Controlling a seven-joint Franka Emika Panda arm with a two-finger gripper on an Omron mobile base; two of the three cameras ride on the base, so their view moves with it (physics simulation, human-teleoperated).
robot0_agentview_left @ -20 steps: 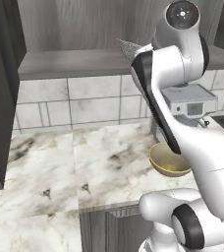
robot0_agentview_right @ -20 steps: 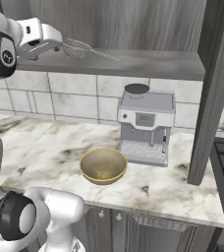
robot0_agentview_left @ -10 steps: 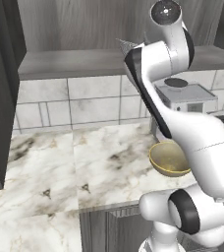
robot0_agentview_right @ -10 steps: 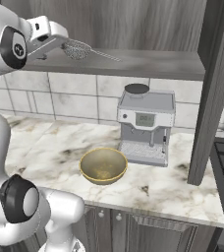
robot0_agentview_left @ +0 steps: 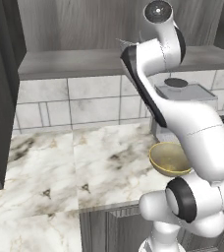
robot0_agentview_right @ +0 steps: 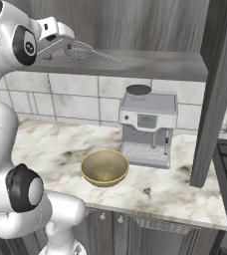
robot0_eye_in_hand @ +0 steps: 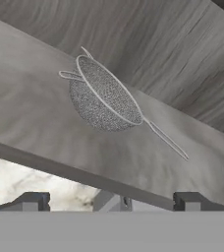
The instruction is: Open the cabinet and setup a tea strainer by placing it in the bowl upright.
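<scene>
With its 2 dark fingertips spread wide and holding nothing, the white arm's two-finger gripper reaches up to the bottom shelf of the open dark grey wood-grain cabinet. Just ahead of the fingertips, roughly centred between them and not touching either, sits the small round silver-grey wire-mesh tea strainer on the shelf board. Its mesh cup rests on the grey wood with the rim tipped toward the hand, and its thin wire handle runs off from the cup toward the right-hand fingertip's side in the hand view. In the right base view the same strainer lies just beyond the end of the hand, handle trailing along the shelf. Well below the fingers, on the white-and-grey marble counter, stands the round shallow golden-olive bowl, with nothing in it. A grey boxy coffee machine stands just beside the bowl, against the pale tiled wall. One cabinet door hangs swung open on the far side of the machine from the gripper.
</scene>
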